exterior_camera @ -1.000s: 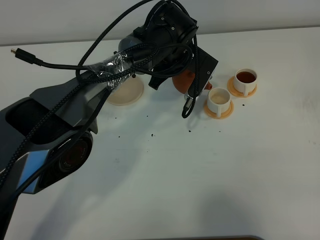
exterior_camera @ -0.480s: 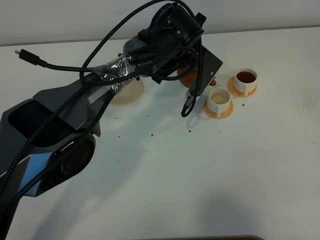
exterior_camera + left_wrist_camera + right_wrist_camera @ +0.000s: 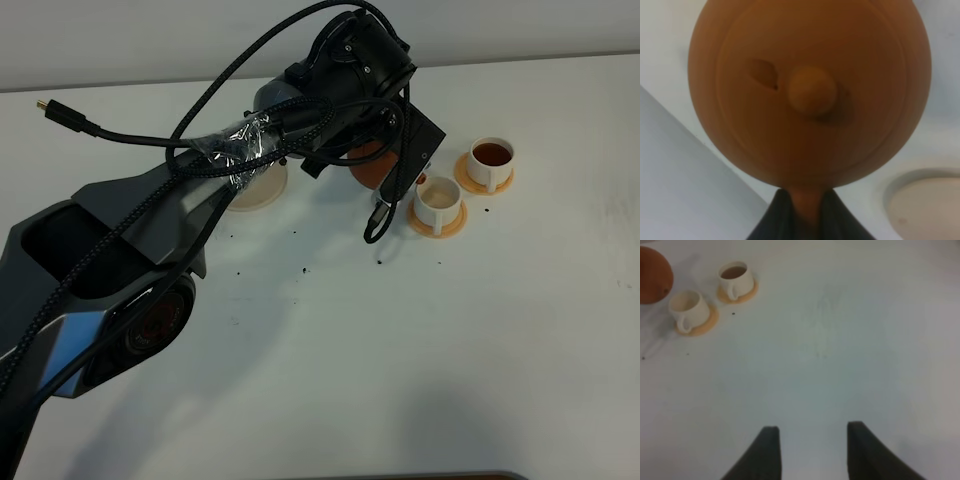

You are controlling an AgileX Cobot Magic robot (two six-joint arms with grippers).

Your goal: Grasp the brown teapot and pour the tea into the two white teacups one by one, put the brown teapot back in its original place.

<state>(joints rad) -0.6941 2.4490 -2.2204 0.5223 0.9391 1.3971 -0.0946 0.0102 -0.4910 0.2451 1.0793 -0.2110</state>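
Second pour is in hand, by my reckoning; far cup (image 3: 491, 153) is showing dark tea, near cup (image 3: 437, 195) is looking pale inside, with little or nothing in it that I can make out.

My left tool (image 3: 804, 210) is clamping the teapot (image 3: 810, 90) by its side handle, jaws closed on either side of it; I am holding the pot just beside the near cup, on the side toward the coaster (image 3: 262, 188), seemingly lifted off the bench (image 3: 450, 350); my arm is hiding much of it from the high camera.

My right tool (image 3: 812, 430) is hanging with jaws apart, gripping nothing, well apart from the cups.

Next move, as I judge it: bringing the spout over the near cup's rim and tipping slowly; the spout itself I cannot see, so aim is uncertain; after that, carrying the pot to the coaster.

Pot is looking round, squat, orange-brown clay, matte; lid is sitting in place, small knob at its centre.
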